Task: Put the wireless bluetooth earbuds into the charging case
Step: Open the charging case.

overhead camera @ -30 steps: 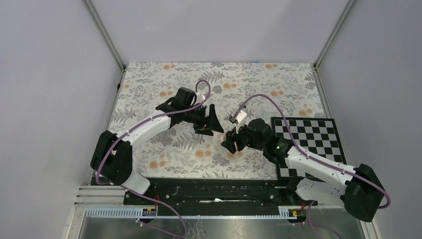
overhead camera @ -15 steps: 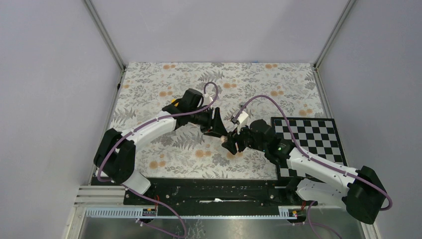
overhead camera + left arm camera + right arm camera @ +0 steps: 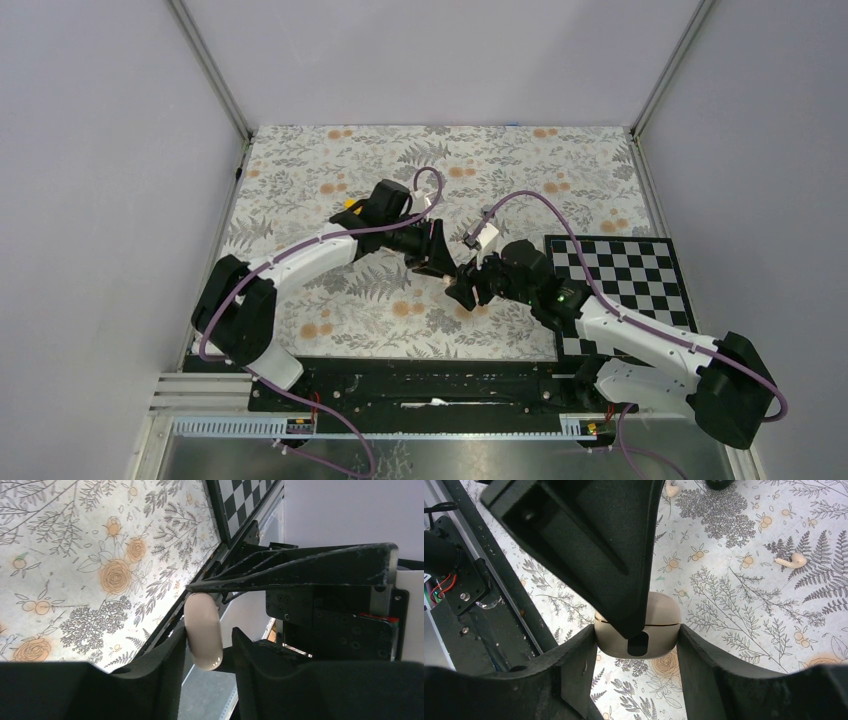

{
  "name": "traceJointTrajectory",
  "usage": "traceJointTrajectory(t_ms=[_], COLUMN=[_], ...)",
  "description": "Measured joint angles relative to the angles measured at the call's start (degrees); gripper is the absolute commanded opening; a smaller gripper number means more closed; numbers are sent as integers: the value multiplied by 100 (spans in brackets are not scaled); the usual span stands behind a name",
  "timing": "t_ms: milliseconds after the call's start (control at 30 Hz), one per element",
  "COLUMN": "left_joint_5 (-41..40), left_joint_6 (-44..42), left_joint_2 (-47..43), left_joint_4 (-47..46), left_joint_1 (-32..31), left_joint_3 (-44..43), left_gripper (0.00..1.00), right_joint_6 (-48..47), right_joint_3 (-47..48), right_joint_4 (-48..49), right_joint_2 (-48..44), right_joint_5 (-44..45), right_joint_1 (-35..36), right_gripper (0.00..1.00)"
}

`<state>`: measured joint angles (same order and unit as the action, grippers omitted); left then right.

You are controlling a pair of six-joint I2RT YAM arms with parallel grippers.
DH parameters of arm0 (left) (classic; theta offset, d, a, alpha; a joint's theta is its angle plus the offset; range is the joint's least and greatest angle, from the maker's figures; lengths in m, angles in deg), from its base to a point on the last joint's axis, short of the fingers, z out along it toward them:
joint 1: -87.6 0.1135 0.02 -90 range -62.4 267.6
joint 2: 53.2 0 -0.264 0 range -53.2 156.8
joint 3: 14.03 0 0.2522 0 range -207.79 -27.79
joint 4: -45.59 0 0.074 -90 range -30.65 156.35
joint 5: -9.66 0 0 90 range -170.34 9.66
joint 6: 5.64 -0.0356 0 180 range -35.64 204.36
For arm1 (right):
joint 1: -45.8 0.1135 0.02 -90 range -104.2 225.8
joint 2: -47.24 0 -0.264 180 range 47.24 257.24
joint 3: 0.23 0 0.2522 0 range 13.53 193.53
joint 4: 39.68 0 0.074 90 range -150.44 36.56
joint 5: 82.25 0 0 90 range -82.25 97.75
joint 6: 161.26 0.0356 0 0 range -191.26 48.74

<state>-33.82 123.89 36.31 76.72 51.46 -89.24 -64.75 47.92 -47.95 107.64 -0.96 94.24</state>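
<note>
Arms (image 3: 300, 255) angled together, right claw (image 3: 636, 632) gripping charging case (image 3: 665, 614), hold of left claw (image 3: 207, 636) unclear.

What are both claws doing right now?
Left claw: around the edge of the charging case; grip cannot be told.
Right claw: closed, holding the charging case.

Left hand (image 3: 209, 636) blocks the charging case (image 3: 665, 614) from above; cloth (image 3: 744, 645) rightward seems free.

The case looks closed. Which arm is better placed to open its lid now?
Left. The right gripper clamps the charging case, so it is busy, and the left gripper has its jaws on either side of it.
</note>
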Motion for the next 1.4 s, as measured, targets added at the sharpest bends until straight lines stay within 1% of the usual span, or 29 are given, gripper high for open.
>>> traceJointTrajectory(t_ms=[67,100,133,167,267,367,1000,1067,1300,1400], left_joint_5=[61,81,92,105,74,66,15,-2,-136,-160], left_joint_6=[4,0,-4,-4,-28,83,105,72,-177,-262], left_joint_2=[20,31,37,50,70,74,76,76,63,57], left_joint_4=[-39,-55,-59,-61,-26,-22,17,57,363,402], left_joint_1=[-13,-24,-28,-31,-20,-13,39,39,28,28], left_joint_3=[0,0,0,0,11,13,13,4,-157,-166], left_gripper=[45,43,40,35,14,0,0,3,22,24], right_joint_6=[2,2,2,2,0,-39,-39,-35,-2,39], right_joint_3=[0,0,0,0,0,-2,-57,-57,-57,-57], right_joint_4=[2,-2,-4,-4,-7,-37,44,42,129,173], right_joint_2=[24,35,42,42,42,44,61,68,111,160], right_joint_5=[-4,-4,-4,-4,0,26,61,59,59,46], right_joint_1=[0,0,0,0,0,0,2,7,22,26], right_gripper=[54,54,54,54,54,54,53,52,52,52])
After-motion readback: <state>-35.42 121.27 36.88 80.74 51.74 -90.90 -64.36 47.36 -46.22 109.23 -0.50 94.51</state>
